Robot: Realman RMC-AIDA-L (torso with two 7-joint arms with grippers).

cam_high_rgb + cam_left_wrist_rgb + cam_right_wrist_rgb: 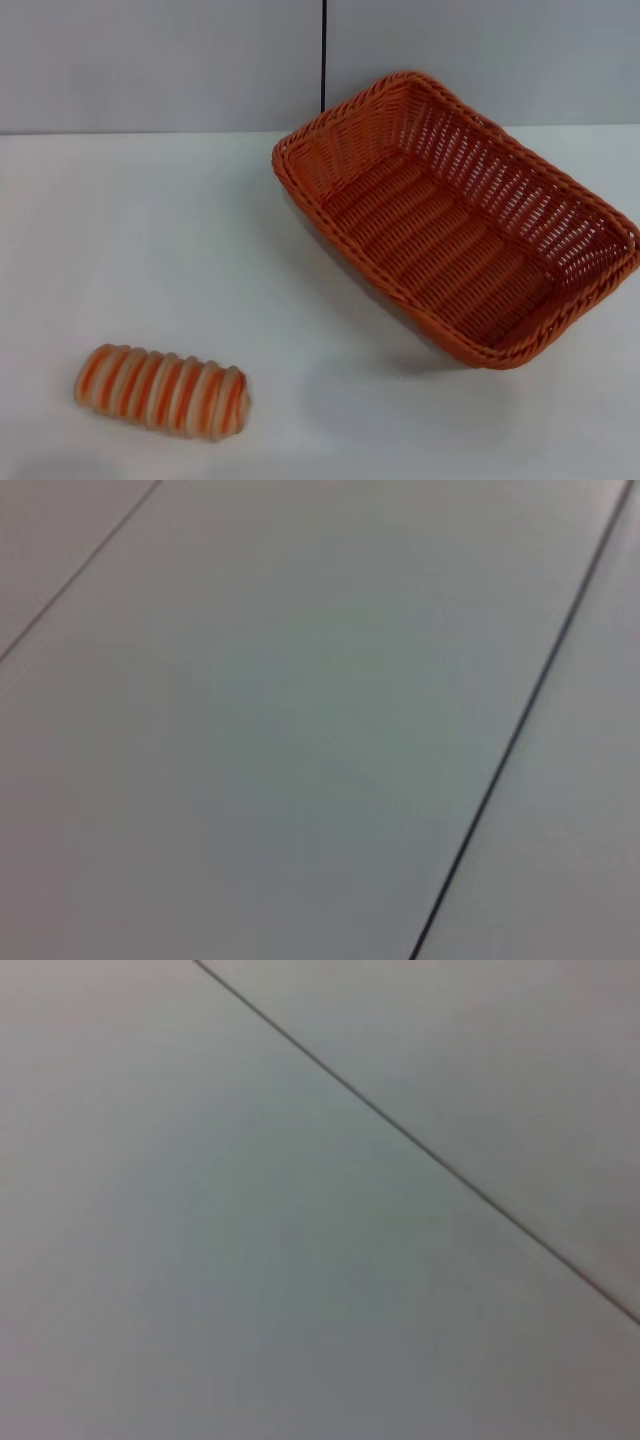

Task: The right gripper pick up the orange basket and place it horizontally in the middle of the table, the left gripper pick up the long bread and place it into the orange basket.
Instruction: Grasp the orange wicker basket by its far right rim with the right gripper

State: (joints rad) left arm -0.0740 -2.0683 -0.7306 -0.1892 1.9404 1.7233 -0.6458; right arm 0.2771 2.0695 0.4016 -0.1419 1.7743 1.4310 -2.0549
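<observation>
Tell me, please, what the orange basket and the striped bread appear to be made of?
The orange basket looks like woven wicker-style strands, likely plastic given the uniform colour and slight sheen. The long bread seems to be a moulded toy, perhaps plastic or foam, with regular ribs and a matte surface.

A plain white table (150,260) is seen. The basket (455,215) is set on it far right, at an angle, and the bread (162,390) is laid near left, well apart.

Head view overlooks table (200,250); wrist views face blank panels
</observation>
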